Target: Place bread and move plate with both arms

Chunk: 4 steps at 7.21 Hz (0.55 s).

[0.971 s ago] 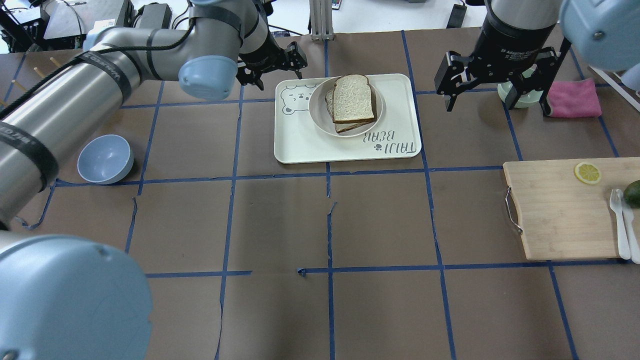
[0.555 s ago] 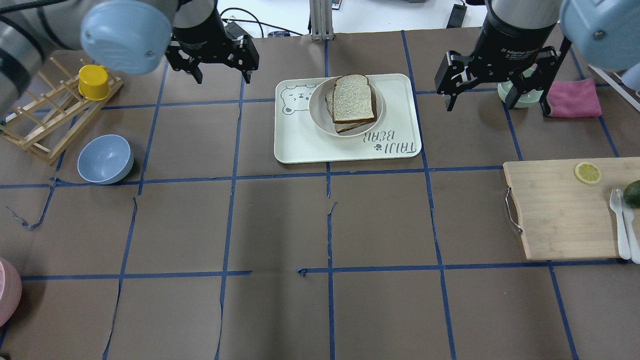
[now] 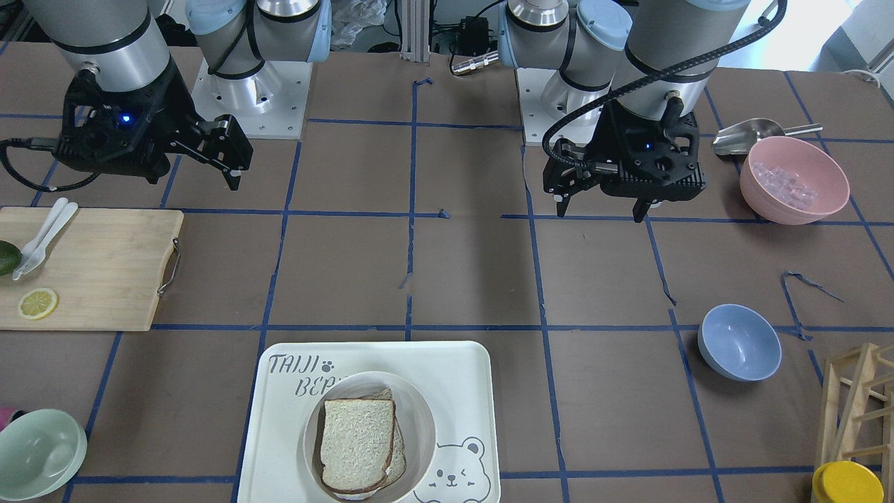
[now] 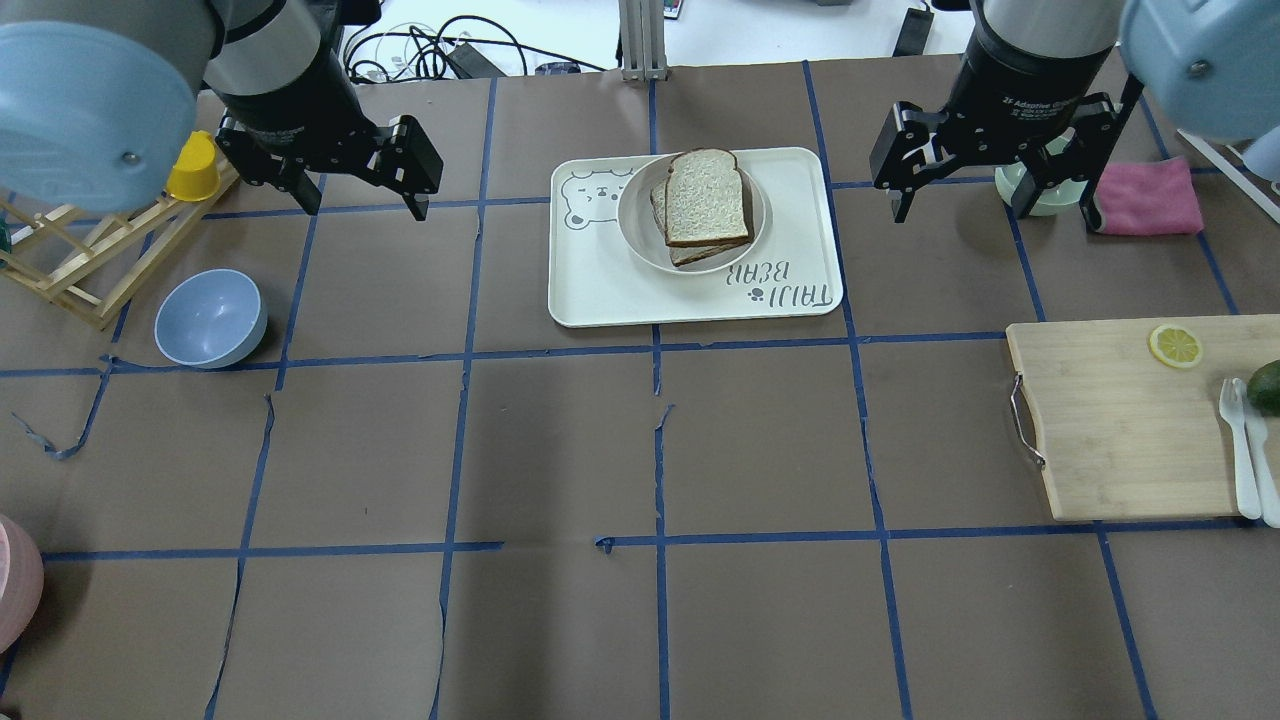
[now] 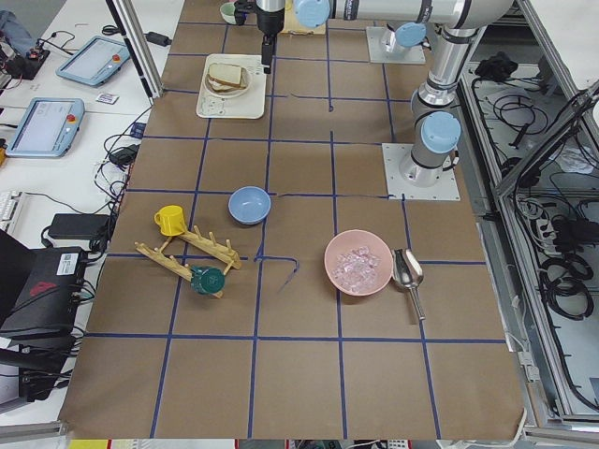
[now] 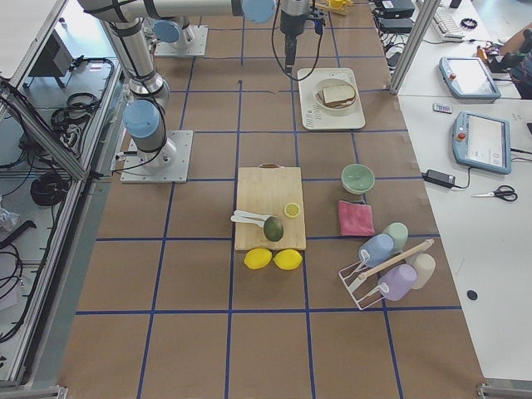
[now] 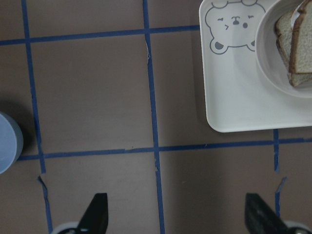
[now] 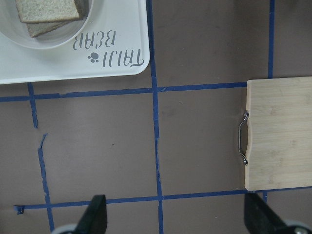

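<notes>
The bread [image 4: 706, 198] lies in the round cream plate [image 4: 634, 226], on top of a second slice that is mostly hidden. The plate stands on the bear tray [image 4: 600, 290]. My left gripper [image 4: 362, 200] hovers open and empty, left of the tray and apart from it. My right gripper [image 4: 992, 218] hovers open and empty, right of the tray. The left wrist view shows the tray [image 7: 229, 97], the plate [image 7: 265, 68] and the bread [image 7: 300, 44] at its top right. The right wrist view shows the bread [image 8: 46, 9] at its top left.
A blue bowl [image 4: 210, 318] and a wooden rack with a yellow cup [image 4: 193, 168] stand at the left. A mint bowl [image 4: 1040, 200] and a pink cloth [image 4: 1150, 195] lie behind the right gripper. A cutting board [image 4: 1130, 420] lies at the right, and a pink bowl [image 3: 793, 178] near the robot's base.
My left arm has swung left, away from the tray's far left corner, and its gripper now hovers further left. The right arm, bread and plate have not moved.
</notes>
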Each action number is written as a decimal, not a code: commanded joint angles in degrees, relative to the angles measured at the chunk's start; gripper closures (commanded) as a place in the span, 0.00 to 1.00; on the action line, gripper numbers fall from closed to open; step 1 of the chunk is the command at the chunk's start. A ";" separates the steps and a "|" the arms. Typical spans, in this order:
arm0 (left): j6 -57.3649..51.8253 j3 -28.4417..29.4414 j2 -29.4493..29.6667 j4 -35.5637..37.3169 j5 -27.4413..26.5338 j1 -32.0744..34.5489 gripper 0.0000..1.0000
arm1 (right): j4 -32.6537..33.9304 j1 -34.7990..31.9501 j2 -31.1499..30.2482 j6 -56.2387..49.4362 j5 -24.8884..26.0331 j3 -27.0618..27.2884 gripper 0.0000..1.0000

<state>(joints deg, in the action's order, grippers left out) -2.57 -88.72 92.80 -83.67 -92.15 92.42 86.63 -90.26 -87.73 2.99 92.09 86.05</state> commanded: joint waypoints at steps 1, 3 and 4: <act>0.19 -1.98 -2.27 0.10 -0.22 0.13 0.00 | 0.21 0.00 -0.07 0.00 -0.07 0.00 0.00; 0.11 -2.07 -2.10 0.35 -0.31 -0.05 0.00 | 0.12 0.00 -0.07 0.09 -0.07 0.00 0.00; 0.11 -2.16 -2.01 0.35 -0.31 -0.05 0.00 | 0.12 0.00 -0.07 0.09 -0.07 0.00 0.00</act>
